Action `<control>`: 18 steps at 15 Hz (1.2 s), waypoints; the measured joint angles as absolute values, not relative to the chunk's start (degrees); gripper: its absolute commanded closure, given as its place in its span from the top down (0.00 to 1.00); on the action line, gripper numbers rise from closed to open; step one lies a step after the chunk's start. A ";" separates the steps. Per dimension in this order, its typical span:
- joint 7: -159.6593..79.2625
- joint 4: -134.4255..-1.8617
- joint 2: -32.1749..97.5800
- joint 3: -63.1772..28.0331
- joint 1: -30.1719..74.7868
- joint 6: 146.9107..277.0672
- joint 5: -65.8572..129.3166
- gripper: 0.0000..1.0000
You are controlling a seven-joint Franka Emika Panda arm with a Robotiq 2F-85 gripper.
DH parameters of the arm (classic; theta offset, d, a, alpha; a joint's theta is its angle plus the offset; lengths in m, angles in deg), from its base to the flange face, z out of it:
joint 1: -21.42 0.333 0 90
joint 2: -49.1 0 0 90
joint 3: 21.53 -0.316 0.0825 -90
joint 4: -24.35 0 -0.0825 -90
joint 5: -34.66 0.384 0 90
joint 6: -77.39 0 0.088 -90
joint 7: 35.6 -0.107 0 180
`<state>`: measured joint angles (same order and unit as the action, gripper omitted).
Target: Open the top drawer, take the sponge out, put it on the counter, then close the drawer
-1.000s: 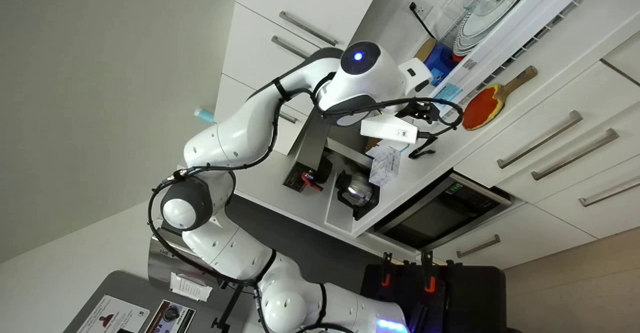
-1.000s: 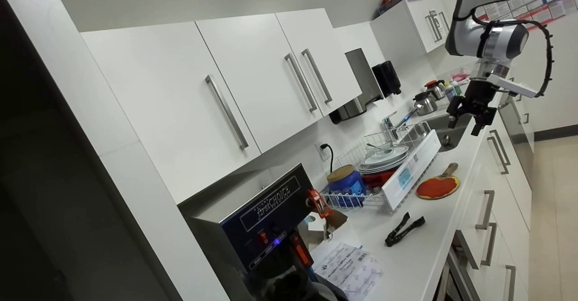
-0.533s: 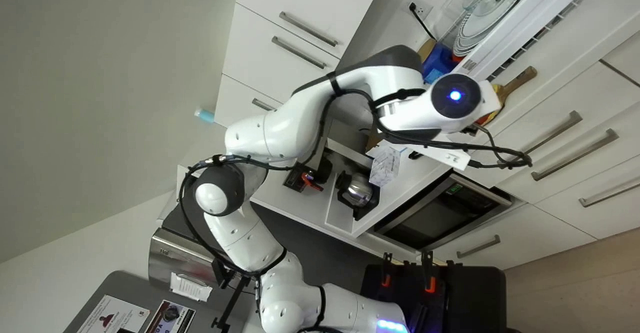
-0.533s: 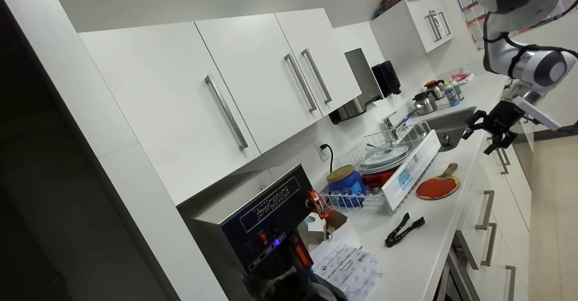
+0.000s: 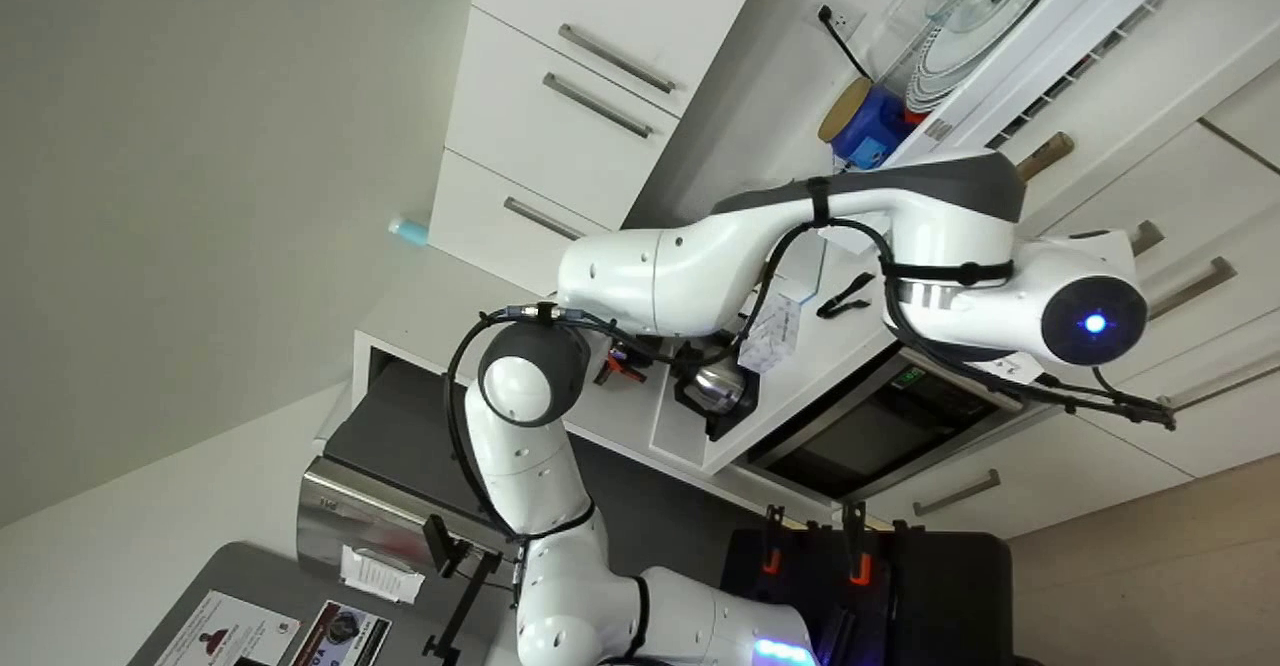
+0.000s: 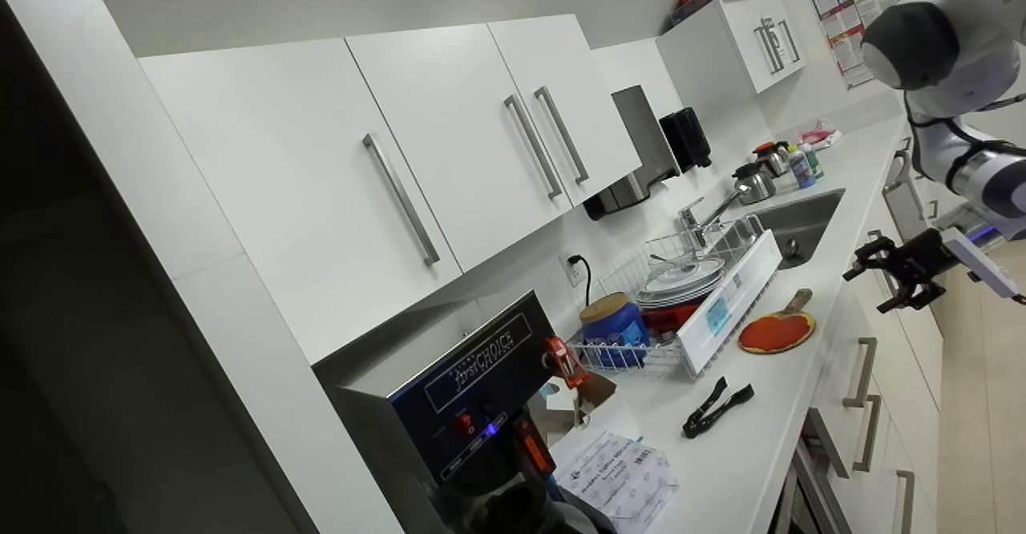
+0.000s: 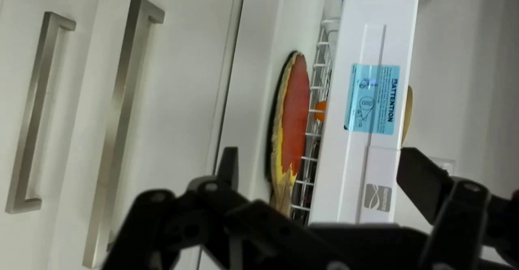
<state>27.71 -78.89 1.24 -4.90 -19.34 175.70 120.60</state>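
Note:
The top drawer [image 6: 836,375] has a flat white front and a silver bar handle, and looks shut. In the wrist view its front [image 7: 188,79] and handle [image 7: 119,116] are at the left. The counter [image 6: 761,414] runs above it; its edge also shows in the wrist view [image 7: 253,59]. My gripper [image 6: 867,292] is open and empty, in the air by the counter's front edge, apart from the drawer handle. In the wrist view its fingers [image 7: 318,160] are wide apart. In an exterior view the arm hides the gripper. The sponge is out of view; the drawer's inside is hidden.
On the counter are a red paddle [image 6: 776,333], black tongs [image 6: 716,410], a white-fronted dish rack [image 6: 729,301], a blue container [image 6: 613,333] and a patterned packet [image 6: 617,478]. More fronts with similar handles [image 6: 868,433] lie below. A microwave [image 5: 870,436] sits under the counter.
The arm has swung out past the counter's front edge, toward the drawer fronts. The gripper has come lower and turned from pointing down to nearly level. It has stayed open.

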 measured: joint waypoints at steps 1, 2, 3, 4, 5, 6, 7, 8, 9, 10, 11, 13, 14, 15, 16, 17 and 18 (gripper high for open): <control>28.45 -77.98 -0.47 -5.19 -19.85 175.71 122.88 1.00; 28.87 -77.04 -1.98 -5.44 -20.24 175.71 124.84 1.00; 29.10 -76.56 -2.97 -5.41 -20.28 175.71 125.19 1.00; 29.11 -76.54 -3.30 -5.38 -20.26 175.71 125.19 1.00; 29.11 -76.54 -3.30 -5.36 -20.25 175.71 125.19 1.00; 29.11 -76.53 -3.22 -5.33 -20.20 175.71 125.19 1.00; 29.11 -76.51 -3.18 -5.32 -20.12 175.70 125.19 1.00; 29.11 -76.46 -3.18 -5.32 -20.10 175.71 125.19 1.00; 29.11 -76.46 -3.22 -5.28 -20.10 175.71 125.19 1.00; 29.11 -76.46 -3.32 -5.28 -20.11 175.71 125.19 1.00; 29.11 -76.40 -3.52 -5.29 -20.18 175.52 125.19 1.00; 29.11 -75.45 -4.85 -5.30 -20.71 174.69 125.19 1.00; 29.11 -74.48 -6.06 -5.30 -21.18 174.02 125.19 1.00; 29.11 -73.24 -7.54 -5.30 -21.82 173.31 125.19 1.00; 29.11 -71.77 -9.24 -5.32 -22.59 172.57 125.19 1.00; 29.11 -70.18 -10.98 -5.38 -23.40 171.86 125.19 1.00; 29.11 -68.41 -12.83 -5.49 -24.25 171.14 125.19 1.00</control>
<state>29.11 -68.41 -12.83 -5.49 -24.25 171.14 125.19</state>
